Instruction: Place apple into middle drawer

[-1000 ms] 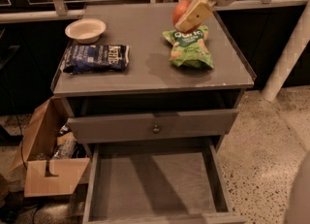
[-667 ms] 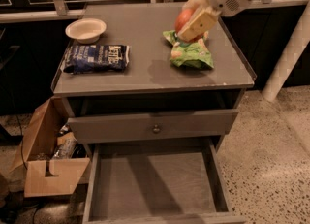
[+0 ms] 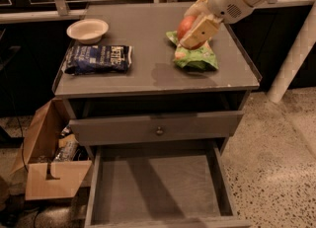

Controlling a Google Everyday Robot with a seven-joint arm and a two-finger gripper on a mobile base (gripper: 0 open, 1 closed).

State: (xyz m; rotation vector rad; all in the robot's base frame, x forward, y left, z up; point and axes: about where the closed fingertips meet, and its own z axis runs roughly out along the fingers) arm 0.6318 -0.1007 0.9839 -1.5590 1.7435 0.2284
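Note:
The red-orange apple (image 3: pixel 184 25) is held in my gripper (image 3: pixel 190 31) above the cabinet top (image 3: pixel 148 76), right over the far end of a green snack bag (image 3: pixel 196 57). The gripper is shut on the apple, and one cream finger (image 3: pixel 201 30) covers its right side. The white arm comes in from the upper right. The middle drawer (image 3: pixel 153 190) is pulled out wide at the bottom of the view and has nothing in it. It lies well below and in front of the gripper.
A white bowl (image 3: pixel 88 29) and a blue snack bag (image 3: pixel 98 58) lie on the left of the cabinet top. A shut drawer front with a round knob (image 3: pixel 159 131) sits above the open drawer. A cardboard box (image 3: pixel 47 165) stands on the floor at left, and a white post (image 3: pixel 291 59) at right.
The gripper has carried the apple a little towards the cabinet's front, still over the green bag. Nothing else has moved.

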